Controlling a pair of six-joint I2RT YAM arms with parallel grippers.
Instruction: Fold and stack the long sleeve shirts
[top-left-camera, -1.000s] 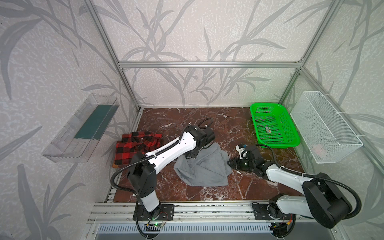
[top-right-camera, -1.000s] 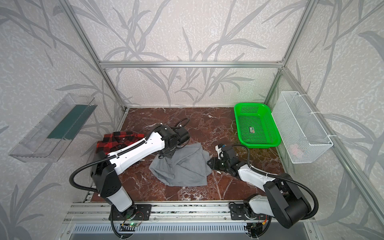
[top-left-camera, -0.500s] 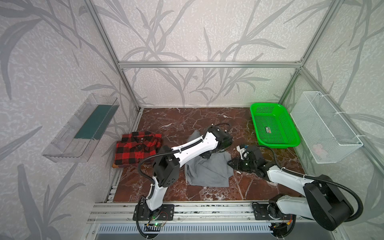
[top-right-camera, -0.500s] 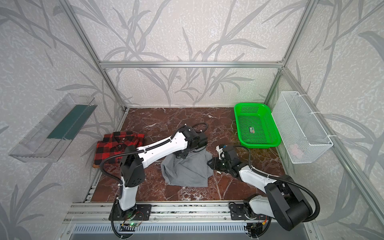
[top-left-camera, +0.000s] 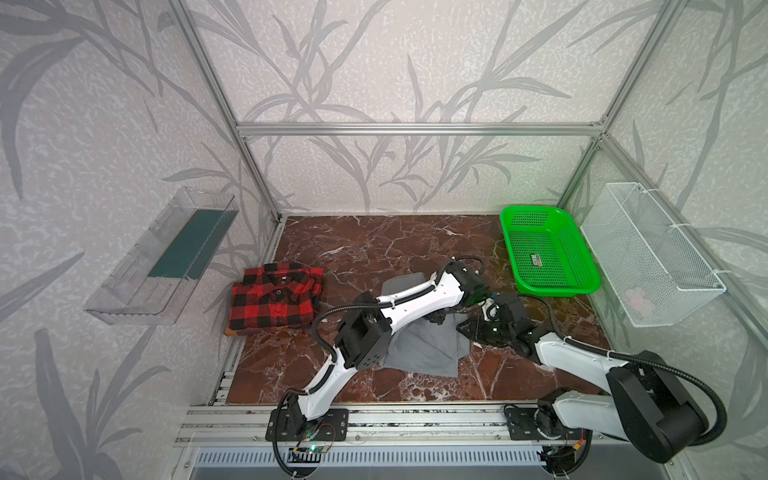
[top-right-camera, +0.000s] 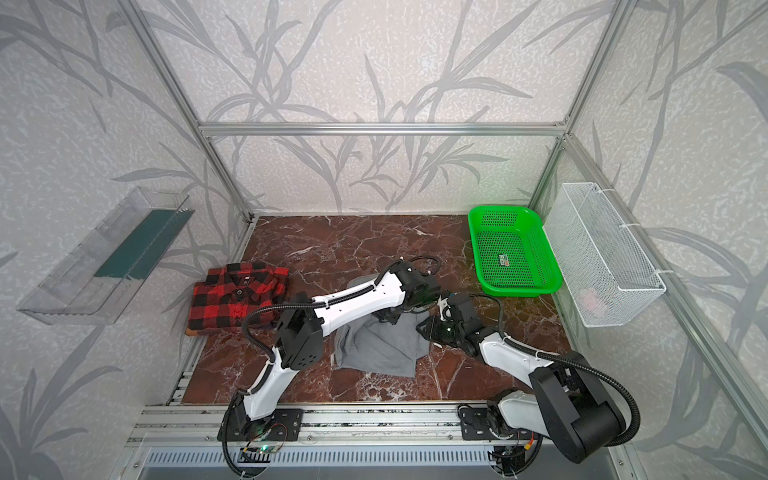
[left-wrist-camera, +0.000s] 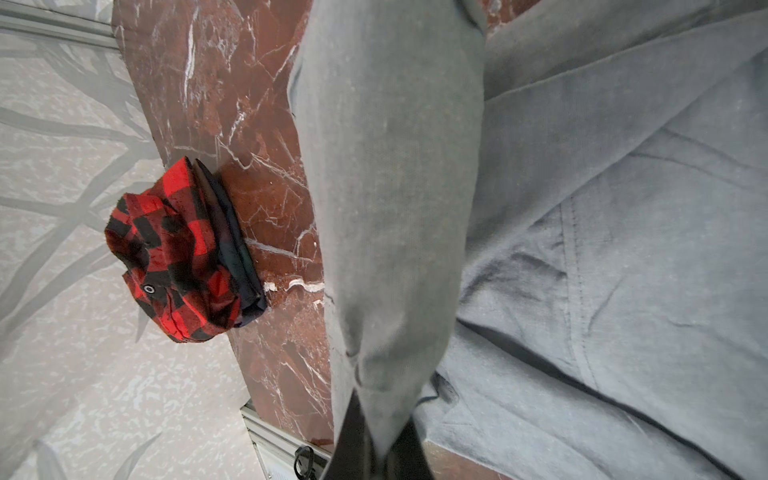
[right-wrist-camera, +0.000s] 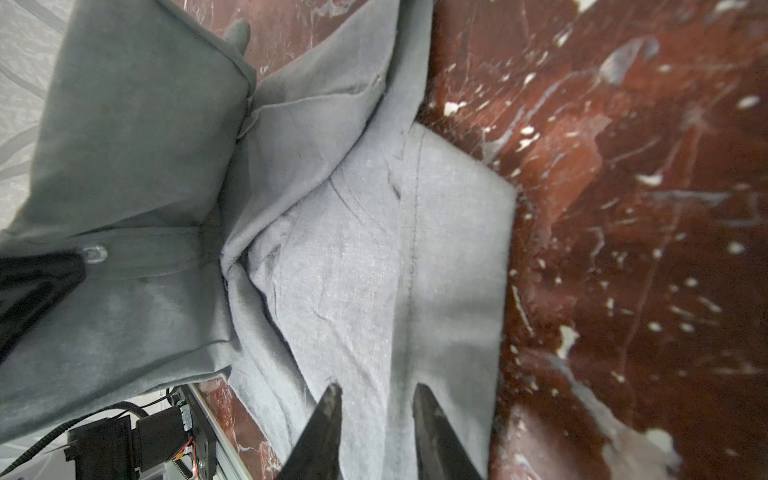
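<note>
— Status of the left gripper (top-left-camera: 435, 319)?
— Pinched tight on a fold of the grey shirt (top-left-camera: 419, 351). Holds that fold raised off the marble table (top-left-camera: 374, 245), with cloth hanging from the fingers (left-wrist-camera: 351, 449) in the left wrist view.

— And the right gripper (right-wrist-camera: 376, 399)?
— Jaws parted, tips low over the flat right edge of the same shirt. Flat cloth visible between the fingers (right-wrist-camera: 328, 424). Cannot confirm contact with it. Sits just beside the left gripper in both top views.

— Location of the grey shirt?
— Centre-front of the table, partly folded, partly hidden under the left arm.

— Location of the plaid shirt (top-left-camera: 274, 301)?
— Folded, collar uppermost, at the left edge of the table. Well apart from the grey one; not stacked.

— Other items noted?
— Green basket (top-left-camera: 509, 249) at the back right corner of the table, small label (top-left-camera: 537, 261) inside. White wire basket (top-left-camera: 648, 257) on the right wall, with a pale pink item (top-left-camera: 636, 296) inside, too blurred to identify. Clear tray (top-left-camera: 162, 257) on the left wall.
</note>
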